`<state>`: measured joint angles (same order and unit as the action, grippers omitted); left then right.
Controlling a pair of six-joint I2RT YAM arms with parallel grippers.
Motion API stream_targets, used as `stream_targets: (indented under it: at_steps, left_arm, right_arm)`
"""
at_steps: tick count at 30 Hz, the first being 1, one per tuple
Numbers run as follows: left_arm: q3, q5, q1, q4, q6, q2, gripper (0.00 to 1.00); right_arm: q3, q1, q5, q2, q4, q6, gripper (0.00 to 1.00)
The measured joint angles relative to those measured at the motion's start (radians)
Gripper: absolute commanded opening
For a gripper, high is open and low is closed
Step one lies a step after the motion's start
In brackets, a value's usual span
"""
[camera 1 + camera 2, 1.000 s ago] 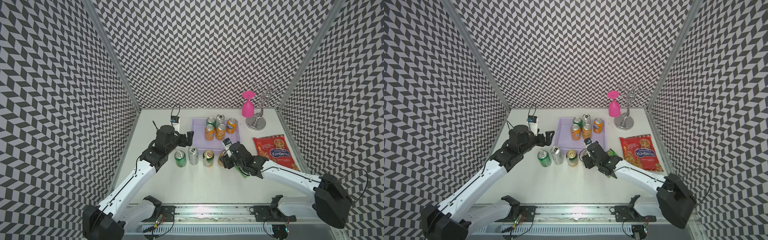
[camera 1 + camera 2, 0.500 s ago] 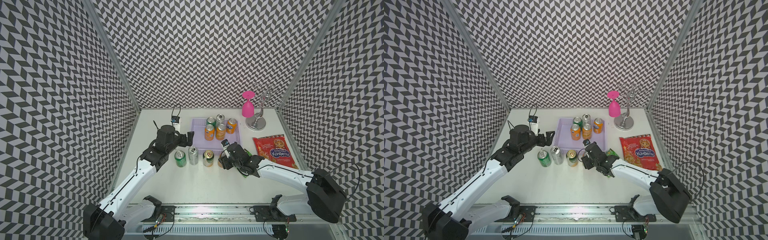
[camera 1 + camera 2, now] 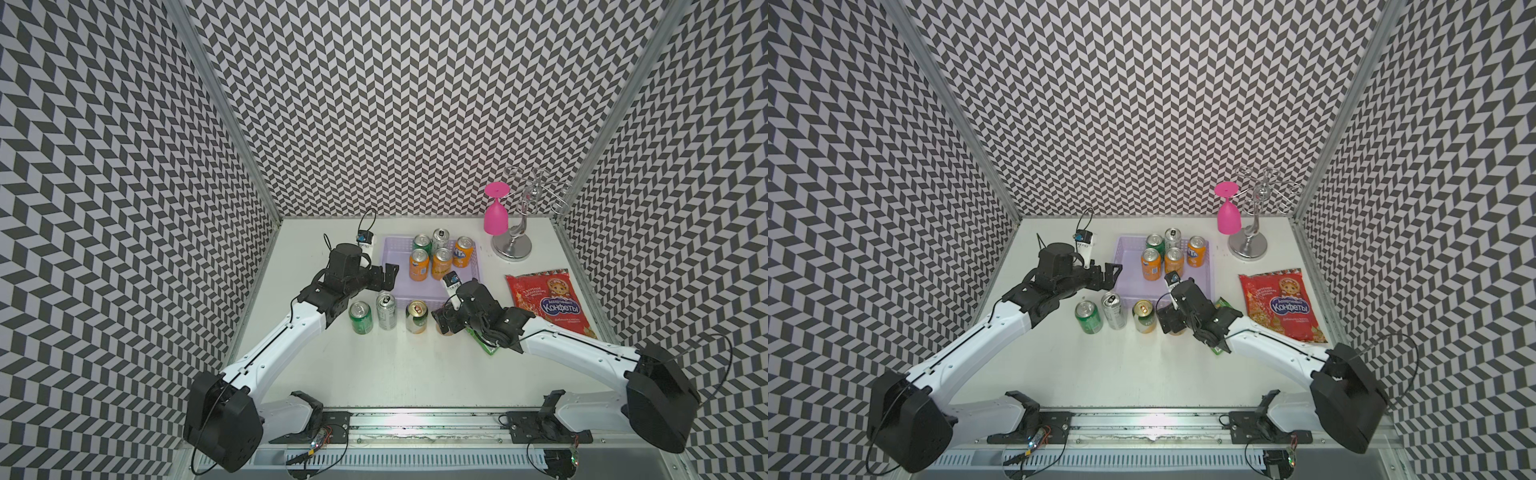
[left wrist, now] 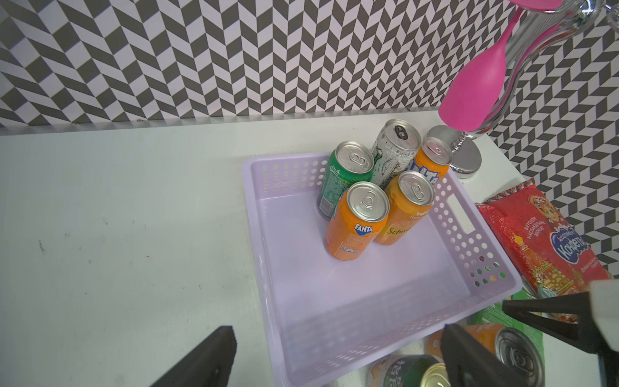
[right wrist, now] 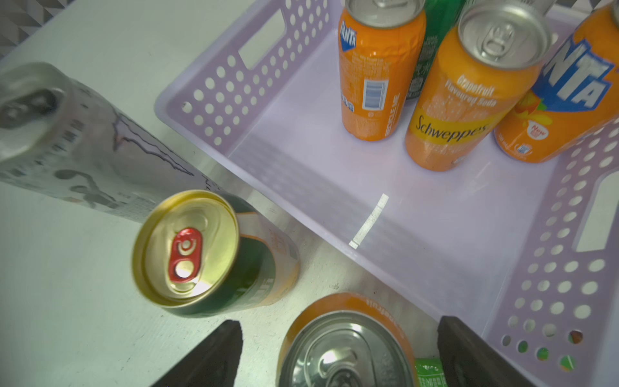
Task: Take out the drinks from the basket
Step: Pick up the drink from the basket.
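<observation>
Inside the basket [image 3: 424,291]: five drinks [image 4: 366,204], upright and bunched at the far end (the near half of the floor is bare).
By colour in there: three inner orange cans [image 3: 419,266], one inner green can [image 3: 422,242], one inner silver-grey can [image 3: 440,237].
On the table [image 3: 395,374], just in front of the basket: four drinks, upright in a rough row.
Row, from the robot's left: one outer green can [image 3: 360,318], one outer silver-grey can [image 3: 386,311], one gold-topped can [image 3: 416,318] with a red tab, one outer orange can [image 5: 345,348] (largely hidden under the gripper in both top views).
Drinks in all: nine, five in and four out.
Left gripper [image 3: 390,277]: one, hovering over the basket's left rim near its front corner, fingers [image 4: 201,362] spread wide with nothing between them.
Right gripper [image 5: 340,323]: one, lowered around the outer orange can, a finger on each side. The right wrist view shows a gap on both sides, so the jaws stand apart and do not pinch it.
Pink goblet [image 3: 495,216]: one, hanging bowl-down from a chrome rack [image 3: 512,249] at the far right.
Red snack bag [image 3: 544,301]: one, flat on the table to the right of the basket.
Green snack bag [image 4: 490,315]: one, mostly covered by the right arm [image 3: 573,349].
</observation>
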<state>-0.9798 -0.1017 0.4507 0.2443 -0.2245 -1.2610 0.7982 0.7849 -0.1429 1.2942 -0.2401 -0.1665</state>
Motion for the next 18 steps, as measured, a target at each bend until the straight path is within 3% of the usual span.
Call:
stream_targets:
  at_steps: [6, 13, 18]
  left_arm:
    - [-0.083, -0.025, 0.013, -0.013, 0.013, -0.117, 0.99]
    - [-0.219, -0.016, 0.067, -0.019, 0.048, -0.284, 0.99]
    - [-0.319, 0.019, 0.113, -0.002, 0.076, -0.413, 0.99]
  right_arm:
    - [0.035, -0.061, 0.013, -0.111, -0.025, 0.017, 1.0]
    - [0.011, -0.318, 0.058, -0.252, -0.013, 0.008, 0.99]
    - [-0.066, -0.401, 0.07, -0.35, 0.004, -0.022, 1.0]
